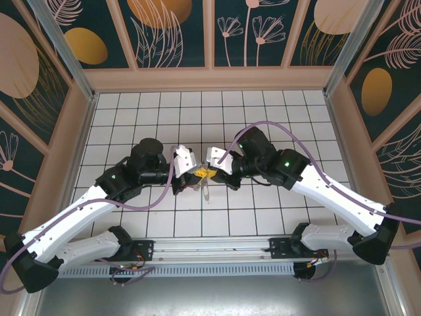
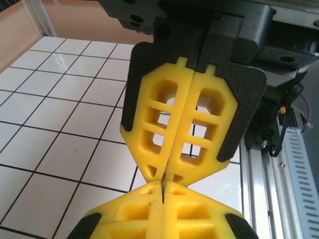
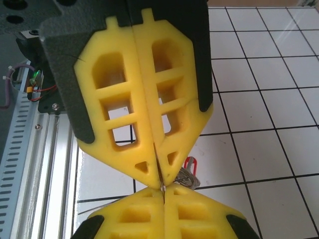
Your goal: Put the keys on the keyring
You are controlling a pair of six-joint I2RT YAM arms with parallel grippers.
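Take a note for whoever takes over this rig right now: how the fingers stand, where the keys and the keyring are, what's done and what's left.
Grippers: the left gripper and the right gripper meet tip to tip over the tiled table, both with fingers shut.
The keyring: a thin metal sliver pinched in both seams looks like it, but it is mostly hidden.
The keys: a small silvery bunch with the red-headed piece, right beside the fingertips. I cannot tell whether they hang on the ring.
Done: the ring seems to be gripped by both arms.
Left: check that each key is threaded, and thread any that isn't.
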